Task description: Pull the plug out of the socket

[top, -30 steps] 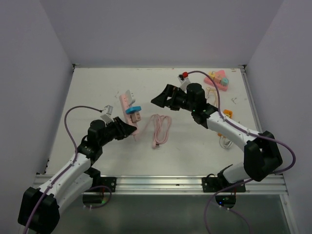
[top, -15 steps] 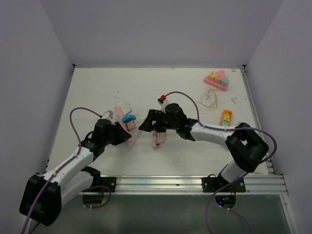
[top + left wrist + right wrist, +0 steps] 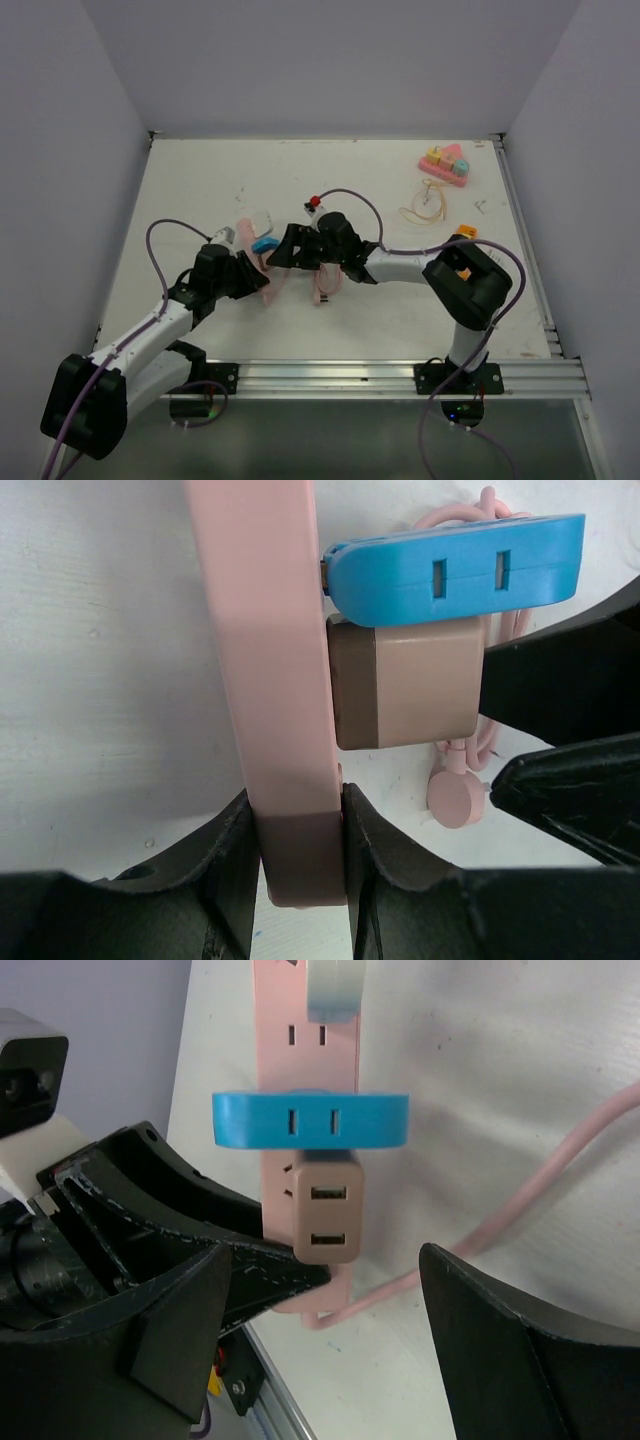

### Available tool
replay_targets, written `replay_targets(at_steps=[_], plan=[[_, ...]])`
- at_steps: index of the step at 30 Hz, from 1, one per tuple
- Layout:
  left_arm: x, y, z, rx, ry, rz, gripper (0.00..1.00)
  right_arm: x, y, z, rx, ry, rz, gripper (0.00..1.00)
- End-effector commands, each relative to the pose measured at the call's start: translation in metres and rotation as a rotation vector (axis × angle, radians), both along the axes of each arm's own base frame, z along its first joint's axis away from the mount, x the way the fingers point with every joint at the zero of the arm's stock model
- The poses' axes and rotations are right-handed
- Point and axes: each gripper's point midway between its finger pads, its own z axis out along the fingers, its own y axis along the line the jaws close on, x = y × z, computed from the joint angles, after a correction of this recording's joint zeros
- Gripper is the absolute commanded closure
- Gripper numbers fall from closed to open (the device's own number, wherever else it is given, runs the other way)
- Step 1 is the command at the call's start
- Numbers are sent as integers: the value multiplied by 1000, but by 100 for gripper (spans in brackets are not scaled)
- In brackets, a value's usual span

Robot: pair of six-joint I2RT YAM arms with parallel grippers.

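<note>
Left wrist view: mid-table, the tan plug (image 3: 405, 685) sits in the pink power strip (image 3: 270, 660), jutting sideways from its long face. The right gripper (image 3: 325, 1260) flanks the plug, fingers spread wide and not touching it. The left gripper (image 3: 300, 830) pinches the strip's near end. A blue plug (image 3: 455, 565) is seated right beside the tan one, and a pink cable (image 3: 327, 283) lies nearby.

The pink power strip (image 3: 270, 630) runs off the top edge at the left wrist, its near end buried between the left gripper (image 3: 297, 825) fingers; the white plug (image 3: 335, 988) on it (right wrist) is cropped too.
</note>
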Motion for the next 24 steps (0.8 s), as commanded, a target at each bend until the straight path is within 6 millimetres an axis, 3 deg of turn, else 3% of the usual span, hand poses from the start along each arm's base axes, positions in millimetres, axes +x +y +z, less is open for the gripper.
replay_targets(at_steps=[1, 6, 10, 13, 16, 19, 24], plan=[[7, -5, 9, 9, -61, -45, 100, 9, 18, 25, 82, -48, 17, 21], [7, -10, 12, -7, -69, -70, 100, 12, 26, 25, 91, -51, 34, 29], [8, -9, 14, 2, -71, -72, 100, 13, 29, 20, 76, -48, 40, 41], [8, -5, 13, 17, -66, -57, 100, 11, 27, 17, 66, -46, 42, 57], [9, -1, 12, 36, -60, -35, 100, 10, 20, 10, 33, -59, 38, 82], [9, 3, 9, 56, -47, -23, 100, 9, 13, 7, 5, -74, 35, 99], [9, 10, 6, 90, -34, -1, 100, 10, 0, 6, -16, -86, 27, 100]])
